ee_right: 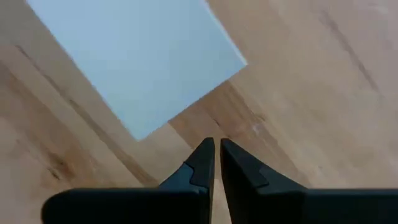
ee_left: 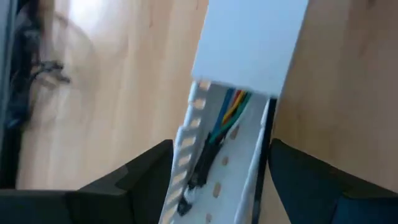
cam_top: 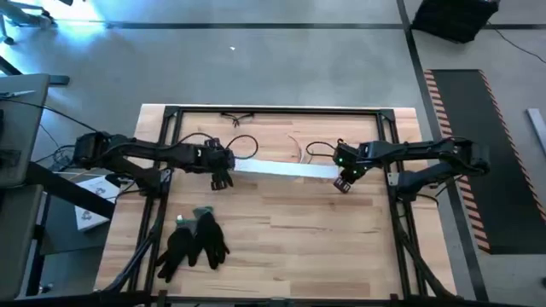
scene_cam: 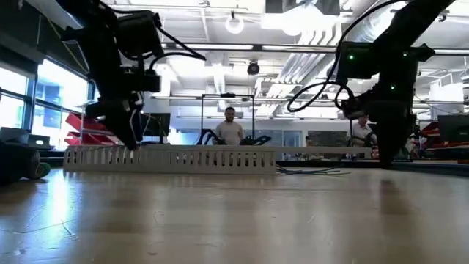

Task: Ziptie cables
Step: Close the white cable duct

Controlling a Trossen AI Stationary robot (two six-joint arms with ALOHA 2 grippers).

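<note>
Left gripper (ee_left: 217, 180) straddles the left end of the white slotted channel (cam_top: 281, 170), fingers (ee_left: 140, 171) spread wide on either side of it. Inside the open stretch lie the cables (ee_left: 225, 115), thin coloured wires running under the channel's lid (ee_left: 249, 43). They look light, limp and slippery, so I'd judge a pinch on the bunched run works best, not a single strand. Right gripper (ee_right: 216, 155) hovers beside the channel's right end, tips nearly closed, holding nothing. Black gloves (cam_top: 194, 241) lie nearer, on the wooden table (cam_top: 341, 247).
</note>
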